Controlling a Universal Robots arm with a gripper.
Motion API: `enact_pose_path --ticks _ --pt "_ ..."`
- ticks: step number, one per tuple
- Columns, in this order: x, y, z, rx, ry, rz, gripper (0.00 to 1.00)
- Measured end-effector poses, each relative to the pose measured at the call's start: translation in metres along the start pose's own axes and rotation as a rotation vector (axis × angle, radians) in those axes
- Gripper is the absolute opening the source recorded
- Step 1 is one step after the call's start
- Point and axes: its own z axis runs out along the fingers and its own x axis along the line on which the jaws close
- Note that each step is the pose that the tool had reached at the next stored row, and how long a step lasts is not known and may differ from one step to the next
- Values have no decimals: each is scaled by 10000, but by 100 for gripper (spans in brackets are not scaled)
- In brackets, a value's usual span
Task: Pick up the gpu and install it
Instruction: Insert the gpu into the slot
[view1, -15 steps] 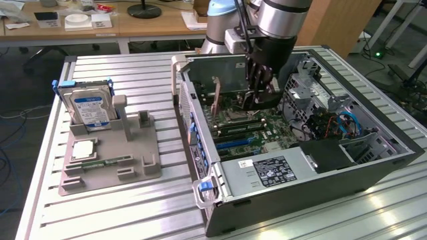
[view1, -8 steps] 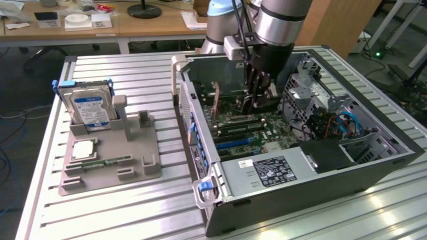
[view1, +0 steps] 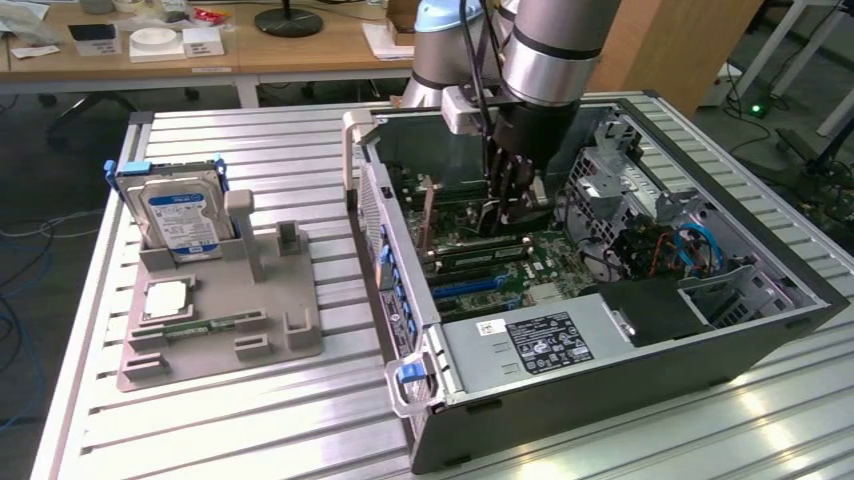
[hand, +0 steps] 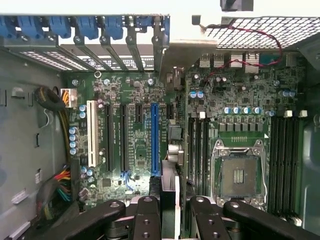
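Observation:
The gpu (view1: 430, 222) is a thin brownish card standing on edge inside the open computer case (view1: 747, 330), low over the motherboard (hand: 135, 150). In the wrist view the gpu (hand: 170, 192) is seen edge-on, beside the long blue slot (hand: 155, 137). My gripper (view1: 514, 212) reaches down into the case from above. Its black fingers (hand: 147, 217) sit on either side of the card's upper edge, so the gripper (hand: 172, 215) is shut on it. The card's lower edge and how it meets the slot are hidden.
On the exterior view's left, a grey holder (view1: 267, 345) carries a silver hard drive (view1: 180, 215), a processor chip (view1: 167, 298) and a green memory stick (view1: 200, 325). Inside the case are the power supply (view1: 534, 340), the processor socket (hand: 239, 175), cables (hand: 57, 95) and blue rear clips (hand: 60, 25).

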Motion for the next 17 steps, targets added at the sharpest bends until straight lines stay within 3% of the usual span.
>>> enact_pose_path --ticks 17 --pt "62 -1 13 0 1 -1 27"
